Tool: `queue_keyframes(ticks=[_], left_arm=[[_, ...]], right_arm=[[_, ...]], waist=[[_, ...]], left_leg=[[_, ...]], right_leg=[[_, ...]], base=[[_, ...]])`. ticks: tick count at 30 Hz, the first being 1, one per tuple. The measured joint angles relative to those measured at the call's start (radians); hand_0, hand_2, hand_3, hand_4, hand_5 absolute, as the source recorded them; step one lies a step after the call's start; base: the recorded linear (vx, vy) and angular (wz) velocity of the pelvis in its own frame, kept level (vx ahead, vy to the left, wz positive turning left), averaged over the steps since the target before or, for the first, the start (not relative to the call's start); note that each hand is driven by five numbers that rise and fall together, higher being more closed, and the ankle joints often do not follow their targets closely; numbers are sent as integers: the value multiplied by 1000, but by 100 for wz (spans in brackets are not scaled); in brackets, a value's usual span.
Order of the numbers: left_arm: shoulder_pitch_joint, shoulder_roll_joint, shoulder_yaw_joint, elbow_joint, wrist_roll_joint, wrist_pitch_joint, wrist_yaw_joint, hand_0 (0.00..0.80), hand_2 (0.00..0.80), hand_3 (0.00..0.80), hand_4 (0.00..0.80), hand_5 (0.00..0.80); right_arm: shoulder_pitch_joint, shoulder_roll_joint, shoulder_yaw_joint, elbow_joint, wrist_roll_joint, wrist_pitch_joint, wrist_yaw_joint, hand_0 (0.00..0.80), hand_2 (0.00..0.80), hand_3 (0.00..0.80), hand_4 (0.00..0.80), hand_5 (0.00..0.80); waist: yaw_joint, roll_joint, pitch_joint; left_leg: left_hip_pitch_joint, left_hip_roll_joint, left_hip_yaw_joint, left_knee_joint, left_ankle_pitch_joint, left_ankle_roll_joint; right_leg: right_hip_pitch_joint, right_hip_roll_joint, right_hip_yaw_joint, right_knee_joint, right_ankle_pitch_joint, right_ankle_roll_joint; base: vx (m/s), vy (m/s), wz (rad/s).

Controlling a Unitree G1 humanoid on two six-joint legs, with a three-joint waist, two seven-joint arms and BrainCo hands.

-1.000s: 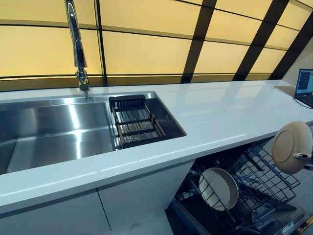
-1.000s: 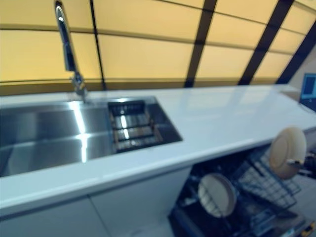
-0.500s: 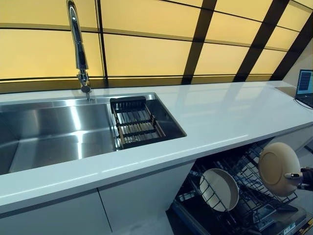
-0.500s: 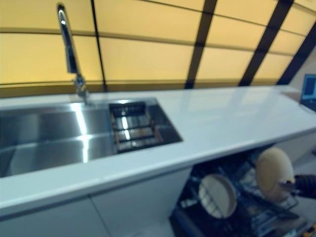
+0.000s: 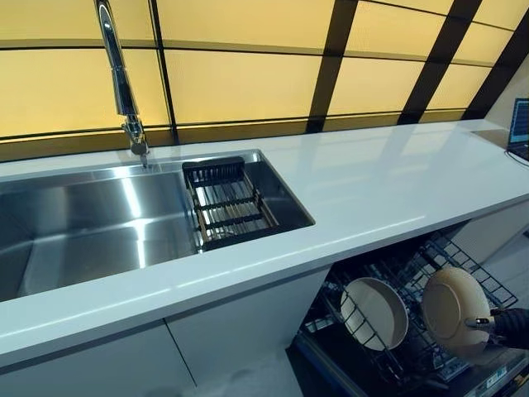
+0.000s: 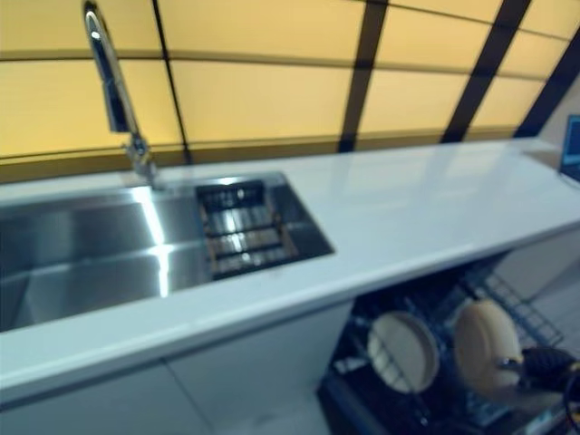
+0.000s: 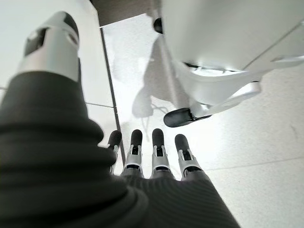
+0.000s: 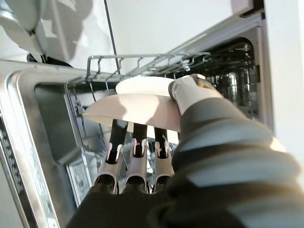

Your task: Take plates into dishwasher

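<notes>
My right hand (image 5: 509,326) holds a beige plate (image 5: 450,309) on edge, low over the pulled-out dishwasher rack (image 5: 475,273) under the counter. In the right wrist view the thumb (image 8: 192,93) presses on the plate (image 8: 130,110) while the fingers (image 8: 135,142) reach under it. A beige pan (image 5: 374,312) stands upright in the rack just left of the held plate. My left hand (image 7: 156,152) hangs over the floor with its fingers straight and nothing in it.
A white counter (image 5: 372,190) runs above the dishwasher. A steel sink (image 5: 91,223) with a black wire drainer (image 5: 227,205) and a tall tap (image 5: 117,74) lies at the left. A laptop (image 5: 521,124) sits at the counter's far right. White cabinet doors (image 5: 240,331) are left of the rack.
My right hand has carried the plate down and leftward, from level with the counter edge to just over the rack beside the standing pan. The head camera has tilted slightly downward.
</notes>
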Motion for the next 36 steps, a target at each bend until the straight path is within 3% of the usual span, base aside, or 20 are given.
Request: queue_keyframes(ticks=[7, 26, 36], left_arm=[[-1, 1, 38, -32, -87, -31, -7, 0, 0, 0, 0, 0], [-37, 5, 16, -94, -136, -36, -37, 0, 0, 0, 0, 0], [-52, 4, 9, -123, -143, -36, -47, 0, 0, 0, 0, 0]], right_arm=[[0, 7, 1, 0, -33, -20, -48, 800, 800, 800, 800, 800], [-140, -2, 78, 0, -169, -66, -124, 800, 800, 800, 800, 800], [-162, -11, 110, 2, -268, -109, -126, 800, 800, 800, 800, 800]], waist=[[16, 44, 37], [16, 166, 148], [12, 185, 161]], left_leg=[[-8, 1, -2, 0, 0, 0], [-61, -7, -31, 1, 6, -1], [-72, -12, -31, 1, 8, 1]], right_leg=[[-8, 0, 0, 0, 0, 0], [-54, -10, -9, 0, 3, -4], [-66, -15, -11, 0, 4, -4]], base=[[-71, -73, 0], [-80, -8, 1], [-9, 5, 0]])
